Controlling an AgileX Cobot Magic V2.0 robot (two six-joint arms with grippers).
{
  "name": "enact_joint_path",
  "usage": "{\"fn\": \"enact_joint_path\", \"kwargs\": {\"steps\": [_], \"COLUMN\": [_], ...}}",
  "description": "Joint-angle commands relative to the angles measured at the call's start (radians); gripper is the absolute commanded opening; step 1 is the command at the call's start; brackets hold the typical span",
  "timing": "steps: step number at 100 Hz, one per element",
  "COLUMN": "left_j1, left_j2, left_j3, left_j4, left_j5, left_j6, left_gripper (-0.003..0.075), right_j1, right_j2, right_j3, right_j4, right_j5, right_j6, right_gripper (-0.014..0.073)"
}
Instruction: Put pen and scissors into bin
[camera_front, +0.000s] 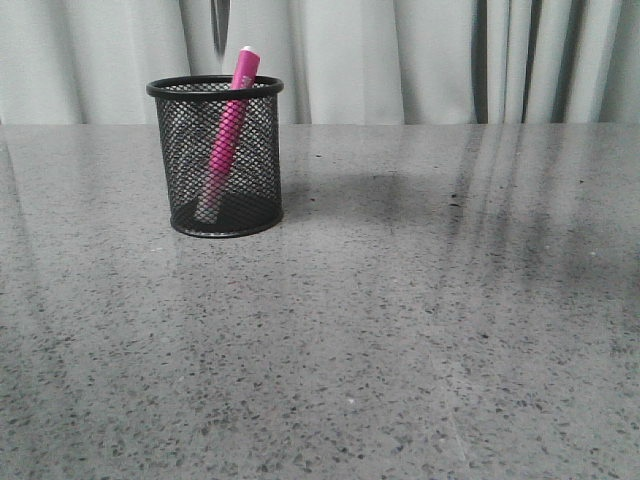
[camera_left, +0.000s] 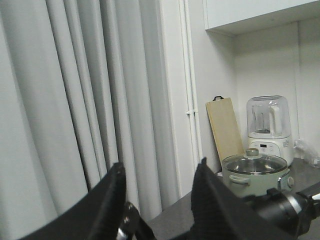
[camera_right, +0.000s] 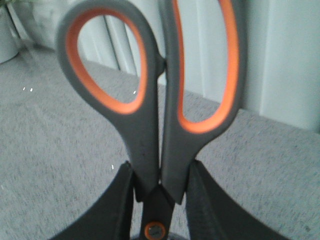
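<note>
Front view, pen (camera_front: 228, 128) in bin (camera_front: 215, 156) (print unreadable), right pincer (camera_right: 159, 200) clamps scissors (camera_right: 155, 100), left pincer (camera_left: 159, 192) released.

bin (camera_front: 215, 160): on table (camera_front: 420, 330), left and far, before curtain (camera_front: 420, 60) | pen (camera_front: 228, 130): in bin, leaning, tip above rim | scissors (camera_right: 160, 100): between right claw (camera_right: 157, 210) fingers, handles out
</note>
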Motion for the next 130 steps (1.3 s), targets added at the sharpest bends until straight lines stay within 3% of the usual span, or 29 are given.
{"fn": "enact_joint_path", "kwargs": {"steps": [1,17,43,53,72,84,94,100,105,114,121,130], "left_j1": [-0.008,-0.008,-0.008,-0.008,-0.008,-0.008,-0.008,-0.008,-0.008,-0.008,-0.008,-0.008], "left_j2": [-0.015,-0.028,-0.028,-0.028,-0.028,-0.028,-0.04,-0.064,-0.092,-0.148,-0.201,-0.275], "left_j3": [-0.027,-0.026,0.005,0.013,0.013,0.013,0.02,0.044,0.072,0.141,0.207,0.309], "left_j4": [-0.01,0.013,0.014,0.014,0.015,0.027,0.088,0.153,0.242,0.415,0.576,0.801], "left_j5": [-0.019,-0.019,-0.005,0.011,0.015,0.01,-0.009,-0.039,-0.067,-0.086,-0.083,-0.069], "left_j6": [-0.01,-0.011,-0.063,-0.063,-0.063,-0.063,-0.082,-0.122,-0.182,-0.311,-0.435,-0.648], "left_gripper": [0.026,0.026,0.0261,0.0261,0.0261,0.026,0.0212,0.0165,0.0125,0.0083,0.0059,0.001], "right_j1": [-0.003,-0.004,-0.004,-0.004,-0.004,-0.006,-0.012,-0.023,-0.031,-0.048,-0.059,-0.061], "right_j2": [-0.027,0.006,0.022,0.022,0.022,-0.005,-0.067,-0.127,-0.186,-0.315,-0.418,-0.565], "right_j3": [0.069,0.201,0.244,0.244,0.244,0.244,0.244,0.244,0.244,0.244,0.246,0.286], "right_j4": [-0.029,-0.045,-0.045,-0.045,-0.041,-0.041,-0.041,-0.041,-0.041,-0.049,-0.09,-0.237], "right_j5": [-0.266,-0.468,-0.467,-0.474,-0.497,-0.56,-0.58,-0.559,-0.506,-0.33,-0.144,0.112], "right_j6": [-0.011,-0.013,-0.013,-0.013,-0.013,-0.013,-0.013,-0.013,-0.013,-0.013,-0.034,-0.038], "right_gripper": [-0.0069,-0.0069,-0.0048,0.0083,0.0483,0.0558,0.054,0.0451,0.0313,-0.0059,-0.0058,-0.0058]}}
